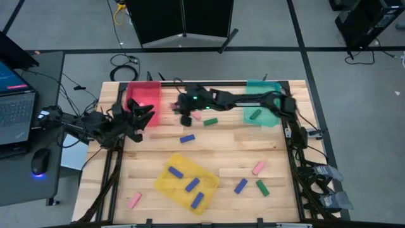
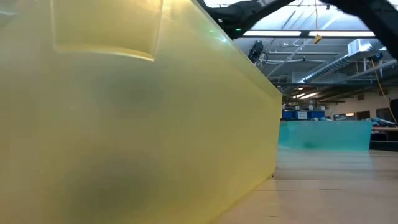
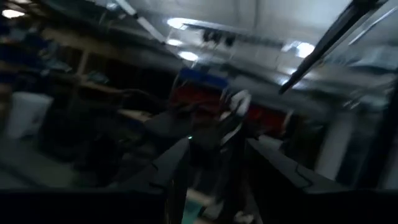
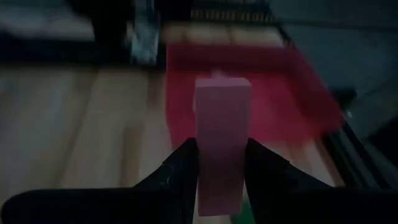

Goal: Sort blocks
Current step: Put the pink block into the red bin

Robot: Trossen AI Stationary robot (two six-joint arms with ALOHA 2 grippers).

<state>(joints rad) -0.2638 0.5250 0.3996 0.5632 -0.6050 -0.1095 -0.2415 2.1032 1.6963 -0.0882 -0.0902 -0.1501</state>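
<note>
My right gripper (image 4: 222,163) is shut on a pink block (image 4: 222,124), reaching across the far middle of the table (image 1: 183,114) toward the red tray (image 1: 144,95). My left gripper (image 1: 142,118) is open and holds nothing, just near of the red tray. Loose on the wood lie a pink block (image 1: 197,116), a green one (image 1: 210,121), a blue one (image 1: 187,138) and others near the near edge (image 1: 240,185). The yellow tray (image 1: 166,183) holds three blue blocks. A green block (image 1: 255,114) lies in the teal tray (image 1: 273,117). My right gripper pinches the pink block between its two fingers (image 4: 186,163), on its long side faces toward its rear end (image 4: 221,180). The block lies along the fingers and sticks out well past their tips. It is lifted clear of the table, with the red tray (image 4: 249,74) ahead of it.
The low view is mostly filled by the yellow tray's wall (image 2: 124,124), with the teal tray (image 2: 323,135) beyond. A laptop (image 1: 12,107) and mouse (image 1: 39,161) sit on a side table to the left. Cables lie on the floor past the far edge.
</note>
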